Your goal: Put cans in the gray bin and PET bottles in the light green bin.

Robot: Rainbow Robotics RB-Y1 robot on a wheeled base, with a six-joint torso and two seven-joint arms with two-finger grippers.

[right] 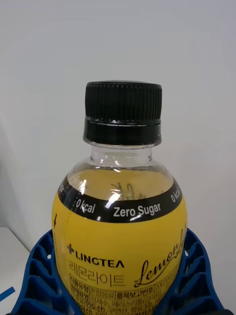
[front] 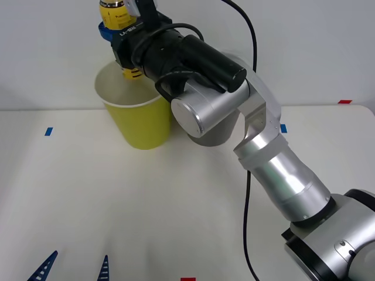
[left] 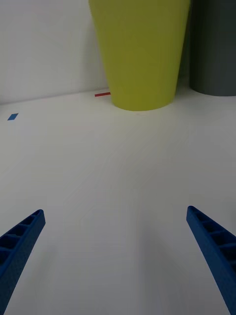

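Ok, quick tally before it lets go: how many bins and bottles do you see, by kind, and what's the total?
Bins: 2, the light green bin and the gray bin beside it.
Bottles: 1, a yellow-label bottle with a black cap, held in the right gripper above the light green bin.
Cans: 0 in sight.
Total: 3.
The left gripper waits low over the table.

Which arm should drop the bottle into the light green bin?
Right. The right pincer is shut on the PET bottle directly above the light green bin. The left pincer is open and low over the table's near edge.
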